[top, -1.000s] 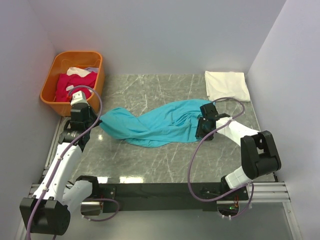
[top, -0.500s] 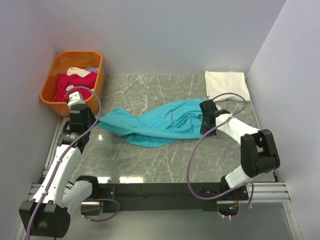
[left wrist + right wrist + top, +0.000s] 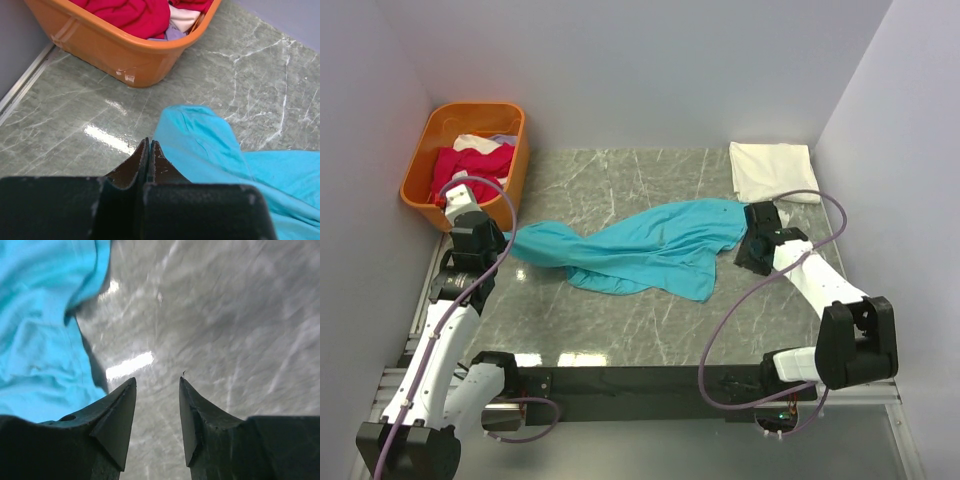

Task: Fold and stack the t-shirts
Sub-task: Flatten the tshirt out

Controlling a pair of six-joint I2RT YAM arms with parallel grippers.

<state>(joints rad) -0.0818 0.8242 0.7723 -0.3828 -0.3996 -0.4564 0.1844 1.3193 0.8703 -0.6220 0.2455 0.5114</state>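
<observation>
Turquoise t-shirt [image 3: 640, 250] lies crumpled and drawn out long across the middle of the marble table [image 3: 620, 330]. In the top view it runs from about 9 o'clock to 3 o'clock. Its left end narrows to a point at the left gripper [image 3: 500, 240], and its right part spreads wider, with one loose corner hanging toward 5 o'clock.

The left gripper's jaws are pressed tight together on the shirt's left edge. In the left wrist view the tips [image 3: 149, 147] meet with no gap, and the cloth [image 3: 210, 150] runs in against them from the 3 o'clock side (how much fabric sits in the pinch is hidden).

The right gripper [image 3: 752, 258] is just off the shirt's right end, at 3 o'clock on the table. Its jaws stand apart and hold nothing. Its own camera shows the gap between the fingers [image 3: 157, 380] over bare marble, with the turquoise cloth [image 3: 40, 315] off at 9 to 10 o'clock.

A white t-shirt [image 3: 775, 170] lies folded flat in the far right corner, at 1 o'clock, right next to the turquoise one.

Pink t-shirts [image 3: 470, 165] are heaped in the orange basket [image 3: 515, 160] at 10 o'clock, with some pale cloth beside them. From the left wrist, the basket [image 3: 115, 55] is near the shirt's end but not touching it.
</observation>
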